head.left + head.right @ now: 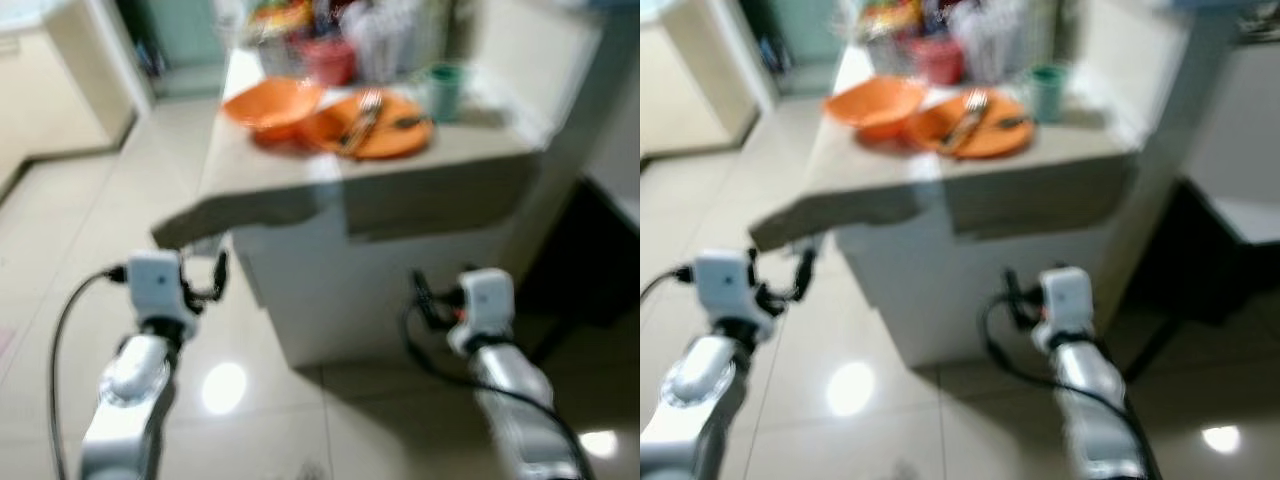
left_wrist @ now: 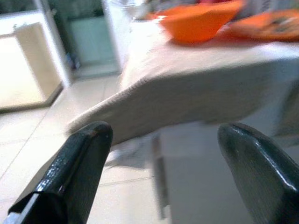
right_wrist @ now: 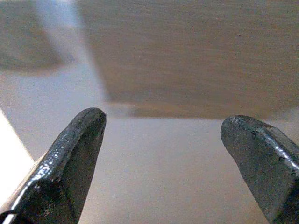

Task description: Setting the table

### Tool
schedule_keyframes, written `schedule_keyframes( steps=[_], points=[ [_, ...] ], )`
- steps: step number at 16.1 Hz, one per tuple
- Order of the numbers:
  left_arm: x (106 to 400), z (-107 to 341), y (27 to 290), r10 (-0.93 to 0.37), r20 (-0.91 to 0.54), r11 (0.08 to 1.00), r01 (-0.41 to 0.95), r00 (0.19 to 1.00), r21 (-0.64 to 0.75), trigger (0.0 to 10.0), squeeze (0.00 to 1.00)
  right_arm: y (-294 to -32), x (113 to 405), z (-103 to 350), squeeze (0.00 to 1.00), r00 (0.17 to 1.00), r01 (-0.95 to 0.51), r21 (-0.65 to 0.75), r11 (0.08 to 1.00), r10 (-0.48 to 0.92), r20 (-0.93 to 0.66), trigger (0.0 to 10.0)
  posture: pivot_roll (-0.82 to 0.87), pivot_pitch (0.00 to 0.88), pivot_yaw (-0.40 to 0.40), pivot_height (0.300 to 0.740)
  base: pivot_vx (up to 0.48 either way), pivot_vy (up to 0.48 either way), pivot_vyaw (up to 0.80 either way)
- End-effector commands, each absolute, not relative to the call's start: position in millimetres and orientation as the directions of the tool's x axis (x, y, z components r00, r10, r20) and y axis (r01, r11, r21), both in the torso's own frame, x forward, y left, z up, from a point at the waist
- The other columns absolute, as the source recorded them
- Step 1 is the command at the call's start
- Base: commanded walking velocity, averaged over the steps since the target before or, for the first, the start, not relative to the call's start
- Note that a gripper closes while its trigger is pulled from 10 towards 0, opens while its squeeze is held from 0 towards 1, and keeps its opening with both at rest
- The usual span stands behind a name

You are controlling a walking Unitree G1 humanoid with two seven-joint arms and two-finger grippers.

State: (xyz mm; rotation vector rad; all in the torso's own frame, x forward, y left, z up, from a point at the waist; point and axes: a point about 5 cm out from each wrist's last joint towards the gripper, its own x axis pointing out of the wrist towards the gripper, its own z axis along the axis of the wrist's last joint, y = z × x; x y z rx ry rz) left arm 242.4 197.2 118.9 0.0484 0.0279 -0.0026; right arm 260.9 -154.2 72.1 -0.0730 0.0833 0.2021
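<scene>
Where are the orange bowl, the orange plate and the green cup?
orange bowl [image 1: 270,104], left eye view, inner hollow.
orange plate [image 1: 392,137], left eye view, bare right part.
green cup [image 1: 443,92], left eye view, side wall.

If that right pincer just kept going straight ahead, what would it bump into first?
Probably the white front of the counter, just below the overhanging beige tablecloth. The right pincer is open and empty; depth is hard to judge.

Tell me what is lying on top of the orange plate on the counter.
On the orange plate lies cutlery: a fork, and something darker beside it, too blurred to name. The plate's near-left edge is covered by the orange bowl.
</scene>
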Motion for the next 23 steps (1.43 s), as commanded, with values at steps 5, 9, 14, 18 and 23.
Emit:
schedule_keyframes(
  steps=[5,9,14,18,23],
  points=[
    [244,126,194,-0.017,0.008,0.999,0.017,1.000,0.050,10.0,0.00,-158,262,74,0.00,0.979,-0.198,-0.091,0.976,0.192,-0.071,10.0,-0.11,0.027,0.100,0.740,0.480,0.000,0.00],
    [247,130,195,-0.014,0.032,0.999,0.013,0.999,0.041,10.0,0.00,-158,267,86,0.00,0.984,-0.175,-0.115,0.978,0.175,-0.012,10.0,-0.11,0.014,0.103,0.740,0.470,0.000,0.00],
    [248,139,185,-0.055,0.089,0.996,0.048,0.994,0.078,10.0,0.00,-166,277,131,0.00,0.973,-0.049,-0.167,0.985,0.085,0.215,10.0,-0.12,0.010,0.104,0.740,0.275,0.000,0.00],
    [252,142,181,-0.052,0.090,0.997,0.047,0.995,0.058,10.0,0.00,-161,280,148,0.00,0.959,-0.047,-0.163,0.985,0.091,0.269,10.0,-0.12,0.012,0.108,0.740,0.000,0.000,0.00],
    [260,155,187,-0.033,0.107,0.999,0.032,0.994,0.009,10.0,0.00,-164,283,143,0.00,0.971,-0.031,-0.130,0.991,0.061,0.229,10.0,-0.12,0.010,0.112,0.740,0.000,0.000,0.00]
  ],
)
